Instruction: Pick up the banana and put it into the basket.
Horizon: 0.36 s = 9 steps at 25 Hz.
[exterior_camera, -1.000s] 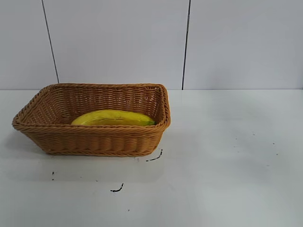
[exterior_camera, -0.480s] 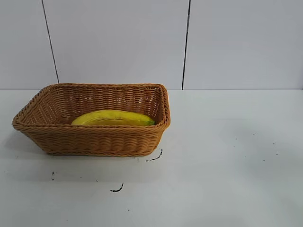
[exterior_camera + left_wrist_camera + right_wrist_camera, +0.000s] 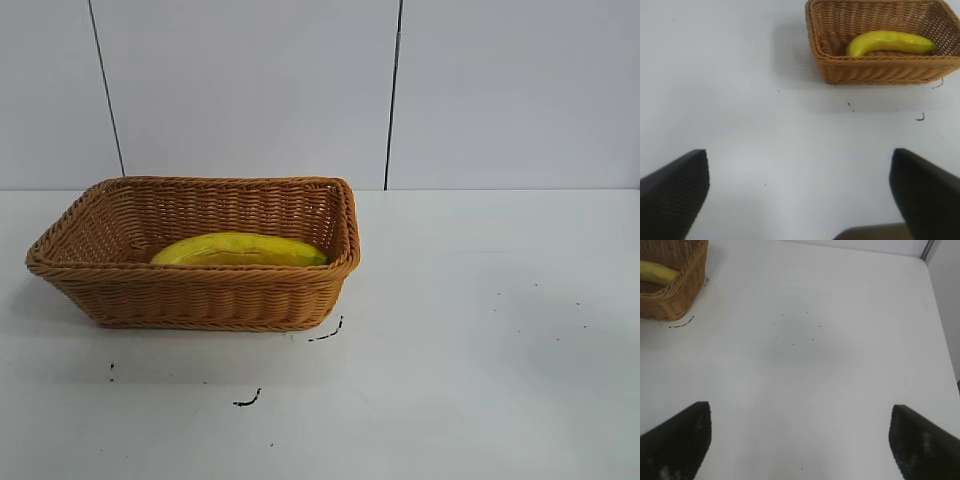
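While both arms hang back over bare white surface [image 3: 480, 340], the left claw [image 3: 800, 195] stands spread wide with nothing between its fingers, and the right claw [image 3: 800, 440] is spread just as wide, well apart from the basket [image 3: 200, 300]. The banana [image 3: 240, 250] lies lengthwise inside the basket, along its front wall, greenish tip toward the right end.

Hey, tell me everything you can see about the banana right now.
The banana is long, gently curved and smooth yellow, with a greenish end toward the right arm's side. It lies flat inside the basket, along its near wall, resting on the woven floor. Neither gripper touches it; both wrist views show it from well away, over bare table.
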### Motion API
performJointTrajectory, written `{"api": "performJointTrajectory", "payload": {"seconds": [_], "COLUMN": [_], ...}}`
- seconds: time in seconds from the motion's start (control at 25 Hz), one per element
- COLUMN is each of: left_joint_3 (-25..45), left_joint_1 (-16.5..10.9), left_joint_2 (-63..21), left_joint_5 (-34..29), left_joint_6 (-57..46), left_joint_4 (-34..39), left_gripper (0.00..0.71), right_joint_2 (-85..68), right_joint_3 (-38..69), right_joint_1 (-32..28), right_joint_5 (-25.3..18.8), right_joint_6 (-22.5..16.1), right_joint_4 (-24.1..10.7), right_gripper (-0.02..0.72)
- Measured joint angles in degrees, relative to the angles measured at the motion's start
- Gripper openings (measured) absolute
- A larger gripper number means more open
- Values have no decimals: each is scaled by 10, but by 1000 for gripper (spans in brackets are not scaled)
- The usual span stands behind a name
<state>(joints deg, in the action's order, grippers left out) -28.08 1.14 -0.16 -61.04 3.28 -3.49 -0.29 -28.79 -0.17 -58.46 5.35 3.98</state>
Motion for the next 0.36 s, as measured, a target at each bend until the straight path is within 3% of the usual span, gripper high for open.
{"api": "performJointTrajectory", "payload": {"seconds": [0.36], "left_joint_3": [0], "left_joint_1": [0], "left_joint_2": [0], "left_joint_5": [0], "left_joint_6": [0], "left_joint_4": [0], "left_gripper": [695], "right_joint_2": [0], "right_joint_3": [0], "right_joint_1": [0], "right_joint_5": [0], "right_joint_6": [0], "right_joint_4": [2], "right_gripper": [689]}}
